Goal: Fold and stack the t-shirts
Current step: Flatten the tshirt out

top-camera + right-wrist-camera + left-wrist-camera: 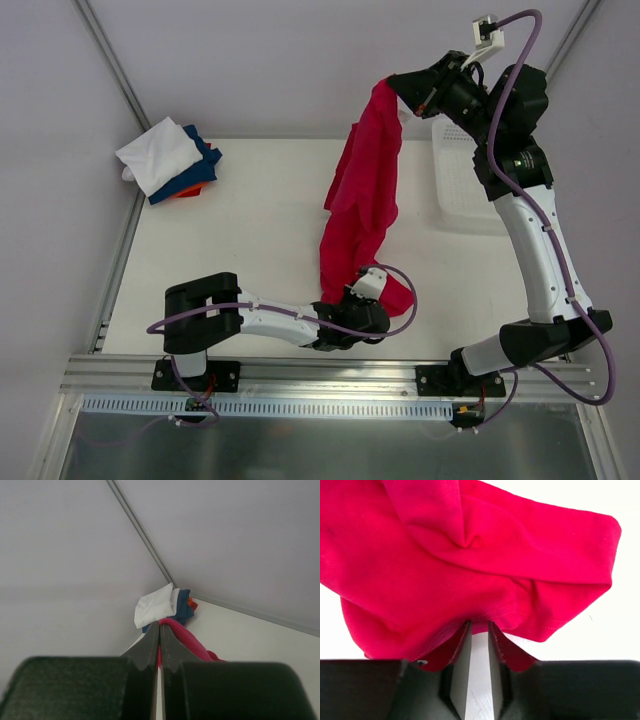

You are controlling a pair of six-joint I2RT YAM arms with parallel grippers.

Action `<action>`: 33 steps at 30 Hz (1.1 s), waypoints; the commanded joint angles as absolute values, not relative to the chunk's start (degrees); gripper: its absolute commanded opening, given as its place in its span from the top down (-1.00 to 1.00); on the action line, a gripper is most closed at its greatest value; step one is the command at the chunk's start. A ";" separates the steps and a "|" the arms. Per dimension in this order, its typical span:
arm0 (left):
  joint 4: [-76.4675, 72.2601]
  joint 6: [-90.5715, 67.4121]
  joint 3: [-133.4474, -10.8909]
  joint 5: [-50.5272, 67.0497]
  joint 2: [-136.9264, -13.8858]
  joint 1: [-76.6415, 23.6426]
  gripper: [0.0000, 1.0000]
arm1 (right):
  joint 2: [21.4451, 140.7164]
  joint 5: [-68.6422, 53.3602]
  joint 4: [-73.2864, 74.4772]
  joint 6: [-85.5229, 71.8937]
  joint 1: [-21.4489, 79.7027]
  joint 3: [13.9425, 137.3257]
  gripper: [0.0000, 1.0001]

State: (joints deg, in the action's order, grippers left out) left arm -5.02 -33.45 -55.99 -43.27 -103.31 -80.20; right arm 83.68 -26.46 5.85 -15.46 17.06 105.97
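A crimson-red t-shirt hangs stretched from high at the back down to the table's near middle. My right gripper is shut on its top edge, and red cloth shows between and beside the pinched fingers. Low on the table, my left gripper has its narrow jaws slightly open and closing at the shirt's bottom hem, with both fingertips in view. Folded white, dark blue and orange t-shirts lie stacked at the far left corner, and the stack is also in the right wrist view.
A white plastic lattice basket stands at the back right, under my raised right arm. Grey walls close the table at the back and left. The arm bases sit on the rail at the near edge.
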 commanded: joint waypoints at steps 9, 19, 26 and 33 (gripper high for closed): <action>-2.20 -34.90 -57.83 -46.14 -102.83 -80.33 0.49 | 80.42 -28.39 0.44 -16.79 15.82 106.00 0.99; -2.11 -33.40 -60.47 -44.47 -103.45 -80.33 0.02 | 80.33 -29.09 0.35 -16.70 15.21 105.47 0.99; -2.20 -33.75 -61.61 -43.42 -104.06 -80.33 -0.02 | 80.16 -29.35 -1.67 -17.49 15.03 104.33 0.99; -2.29 -36.38 -62.66 -40.61 -108.36 -80.33 0.00 | 79.02 -29.44 -1.84 -17.23 14.94 103.19 0.99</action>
State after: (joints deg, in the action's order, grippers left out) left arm -2.52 -34.17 -60.84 -42.26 -106.63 -80.20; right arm 82.74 -27.97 3.84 -16.51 15.49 103.09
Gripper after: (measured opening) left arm 0.504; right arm 0.011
